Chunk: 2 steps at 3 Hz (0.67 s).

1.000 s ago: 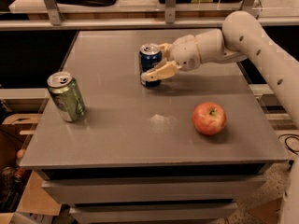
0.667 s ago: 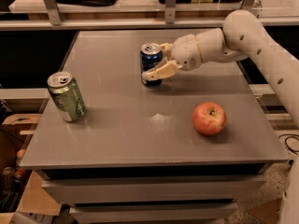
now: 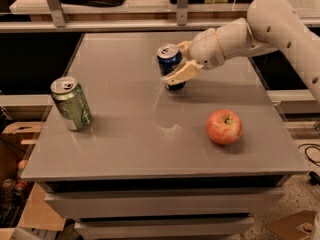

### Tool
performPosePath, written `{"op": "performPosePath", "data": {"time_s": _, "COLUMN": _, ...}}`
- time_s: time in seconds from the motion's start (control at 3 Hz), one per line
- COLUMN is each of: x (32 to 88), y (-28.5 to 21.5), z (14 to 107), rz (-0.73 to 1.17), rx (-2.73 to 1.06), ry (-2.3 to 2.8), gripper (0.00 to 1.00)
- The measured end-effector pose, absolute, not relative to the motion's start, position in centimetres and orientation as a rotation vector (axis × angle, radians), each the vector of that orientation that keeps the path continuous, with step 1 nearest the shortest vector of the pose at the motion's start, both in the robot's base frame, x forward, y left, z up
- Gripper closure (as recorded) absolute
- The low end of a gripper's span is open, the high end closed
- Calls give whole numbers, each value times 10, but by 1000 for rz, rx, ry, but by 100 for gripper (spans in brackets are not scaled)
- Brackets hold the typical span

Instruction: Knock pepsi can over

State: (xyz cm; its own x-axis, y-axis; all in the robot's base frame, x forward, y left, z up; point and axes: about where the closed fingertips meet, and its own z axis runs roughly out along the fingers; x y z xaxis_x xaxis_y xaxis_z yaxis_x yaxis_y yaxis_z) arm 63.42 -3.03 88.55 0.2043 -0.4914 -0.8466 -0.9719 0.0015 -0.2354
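Observation:
The pepsi can [image 3: 169,60] is dark blue with a silver top. It stands at the back middle of the grey table [image 3: 125,134], leaning slightly with its top to the left. My gripper [image 3: 174,64] reaches in from the right on the white arm [image 3: 235,36]. Its cream fingers [image 3: 181,74] lie against the can, one across the front and one behind the top, shut on it.
A green and silver can [image 3: 71,104] stands upright near the table's left edge. A red apple [image 3: 224,127] lies at the front right. A shelf with metal posts [image 3: 182,4] runs behind the table. Cardboard boxes [image 3: 12,139] sit on the floor at the left.
The gripper and the pepsi can have shifted slightly to the right together, and the can now leans a little. The green can and the apple have not moved.

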Motion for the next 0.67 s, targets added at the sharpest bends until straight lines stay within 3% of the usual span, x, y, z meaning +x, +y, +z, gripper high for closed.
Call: {"op": "performPosePath", "data": {"time_s": 0.67, "x": 637, "y": -42, "z": 896, "rz": 405, "rx": -1780, "ry": 1505, "gripper": 100}}
